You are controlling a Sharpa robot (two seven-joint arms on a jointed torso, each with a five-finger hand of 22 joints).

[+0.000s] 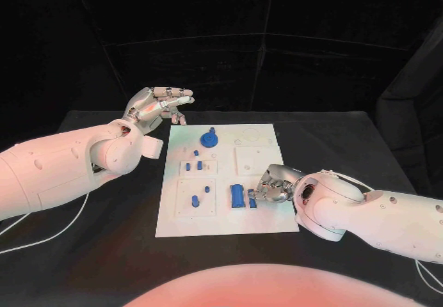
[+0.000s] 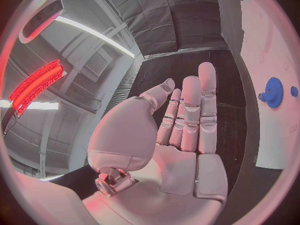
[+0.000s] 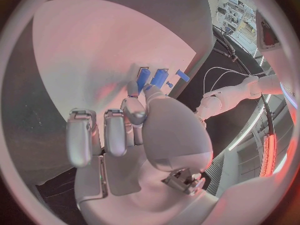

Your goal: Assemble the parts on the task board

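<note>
Several blue parts are spread over the white task board (image 1: 221, 220), which lies in the middle of the black table (image 1: 92, 256), and from how they sit the assembly looks only partly done. A blue gear (image 1: 209, 138) sits near the board's far edge, towards its left side; in the left wrist view it shows with a smaller round blue piece (image 2: 294, 91) just beside it. Nearer the middle of the board, small blue pegs (image 1: 194, 165) stand or lie around one recessed panel, and closer to the near left corner two more small blue pieces (image 1: 200, 195) lie in a second panel. Whether any of these is fully seated I cannot tell.

Two longer blue blocks (image 1: 242, 196) lie side by side near the board's near edge, right of centre, and they seem to be the step in hand. The right hand (image 1: 274, 184) is low over the board just beside them, its fingers curled towards them; in the right wrist view a fingertip (image 3: 149, 88) reaches the blocks' ends, but whether it holds one or only touches cannot be made out.

The left hand (image 1: 159, 103) is raised above the table off the board's far left corner, fingers extended together, with nothing in it. The square recess (image 1: 256, 160) on the board's right side looks unfilled, so placing work probably remains.
</note>
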